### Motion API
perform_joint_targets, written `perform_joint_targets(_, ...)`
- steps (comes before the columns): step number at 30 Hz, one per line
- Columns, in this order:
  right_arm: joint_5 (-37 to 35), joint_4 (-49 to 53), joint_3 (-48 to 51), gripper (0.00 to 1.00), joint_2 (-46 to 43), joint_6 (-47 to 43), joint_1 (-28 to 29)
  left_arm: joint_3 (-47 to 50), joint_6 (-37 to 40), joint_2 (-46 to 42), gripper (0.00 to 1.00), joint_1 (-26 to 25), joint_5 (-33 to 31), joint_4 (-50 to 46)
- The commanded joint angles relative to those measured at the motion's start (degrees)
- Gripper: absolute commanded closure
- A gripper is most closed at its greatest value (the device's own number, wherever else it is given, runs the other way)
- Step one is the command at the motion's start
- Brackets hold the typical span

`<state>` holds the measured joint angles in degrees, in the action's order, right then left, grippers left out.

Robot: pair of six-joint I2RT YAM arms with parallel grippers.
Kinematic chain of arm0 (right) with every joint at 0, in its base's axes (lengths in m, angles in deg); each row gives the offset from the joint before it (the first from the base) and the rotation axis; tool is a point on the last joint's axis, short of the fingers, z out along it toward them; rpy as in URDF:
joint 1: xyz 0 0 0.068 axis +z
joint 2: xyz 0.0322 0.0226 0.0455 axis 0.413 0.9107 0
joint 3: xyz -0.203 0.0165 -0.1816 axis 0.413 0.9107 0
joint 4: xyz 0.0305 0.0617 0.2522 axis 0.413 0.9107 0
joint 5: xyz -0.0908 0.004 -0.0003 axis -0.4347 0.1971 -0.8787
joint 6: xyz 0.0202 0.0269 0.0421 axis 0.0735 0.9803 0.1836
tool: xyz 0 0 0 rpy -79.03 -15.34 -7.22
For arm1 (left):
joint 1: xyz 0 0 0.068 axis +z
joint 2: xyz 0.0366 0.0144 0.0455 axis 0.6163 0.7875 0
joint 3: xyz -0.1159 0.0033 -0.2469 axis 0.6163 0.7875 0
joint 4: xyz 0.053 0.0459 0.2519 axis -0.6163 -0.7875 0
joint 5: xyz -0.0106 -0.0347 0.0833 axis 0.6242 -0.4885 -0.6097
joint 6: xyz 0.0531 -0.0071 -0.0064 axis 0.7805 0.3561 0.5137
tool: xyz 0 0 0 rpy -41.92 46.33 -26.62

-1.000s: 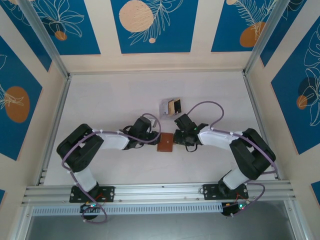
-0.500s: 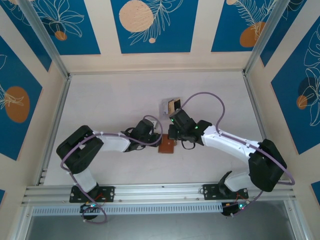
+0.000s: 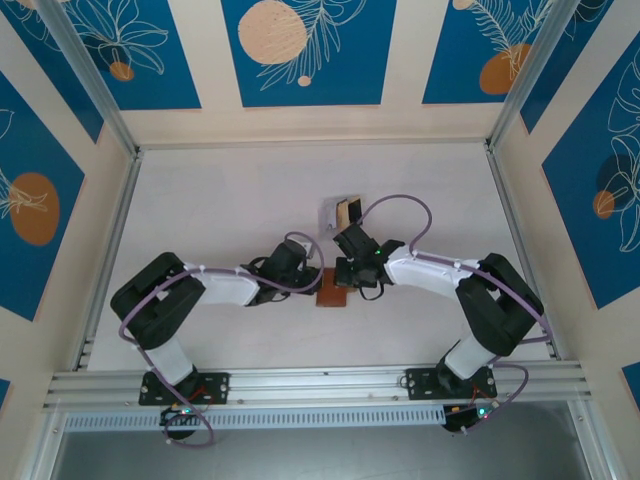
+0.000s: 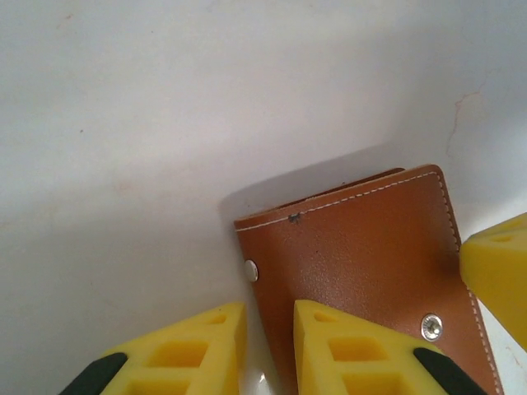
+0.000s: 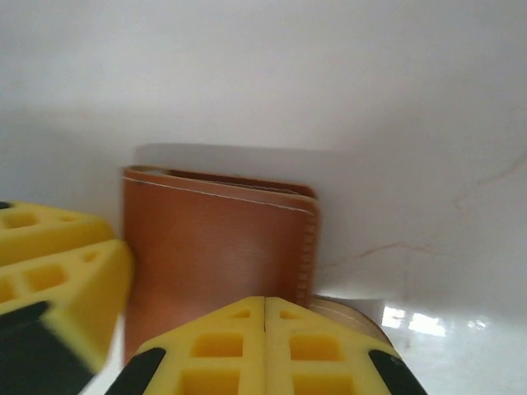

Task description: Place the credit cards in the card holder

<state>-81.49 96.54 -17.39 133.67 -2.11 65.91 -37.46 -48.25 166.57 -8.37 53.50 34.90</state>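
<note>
The card holder [image 3: 332,292] is a closed reddish-brown leather wallet lying flat mid-table, with two metal snaps showing in the left wrist view [image 4: 362,255]. My left gripper [image 3: 312,285] reaches it from the left, slightly open [image 4: 268,317]. The wallet's left edge sits in the gap and one finger [image 4: 354,346] lies over the leather. My right gripper [image 3: 343,278] is shut [image 5: 265,303] with nothing between its pads. It hovers over the wallet's [image 5: 214,247] right edge, next to a curved tan tab [image 5: 350,314]. The credit cards [image 3: 345,212] stand in a clear box behind.
The clear plastic box [image 3: 330,214] stands just behind the right gripper. White tabletop spreads to the left, right and back. Metal rails [image 3: 300,385] run along the near edge and both sides. The two grippers sit close together across the wallet.
My right gripper has closed from half open. Its arm swung out toward the box, then came back down to the wallet's right edge. The left arm and wallet barely moved.
</note>
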Motion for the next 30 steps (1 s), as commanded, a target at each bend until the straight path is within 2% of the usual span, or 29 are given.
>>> perform_joint_targets(1,-0.2,0.3,2.1,1.0,-0.8,1.2,-0.8,2.2,-0.3,-0.2,0.79,-0.8,-0.9,-3.9)
perform_joint_targets(9,-0.7,0.1,3.4,1.0,0.2,2.5,-2.3,2.7,-0.4,0.4,0.79,-0.8,-1.0,-3.7)
perform_joint_targets(20,5.7,-5.8,5.7,1.0,0.1,2.0,-2.5,3.1,-0.8,1.0,0.79,-1.0,-0.1,-2.5)
perform_joint_targets(27,9.4,-8.2,6.8,0.87,-4.9,1.1,-2.1,2.4,-0.8,1.1,0.78,-2.0,0.5,-2.2)
perform_joint_targets(30,10.9,-9.4,7.7,0.79,-7.8,1.3,-2.2,2.5,-1.3,0.8,0.74,-2.3,1.2,-1.5)
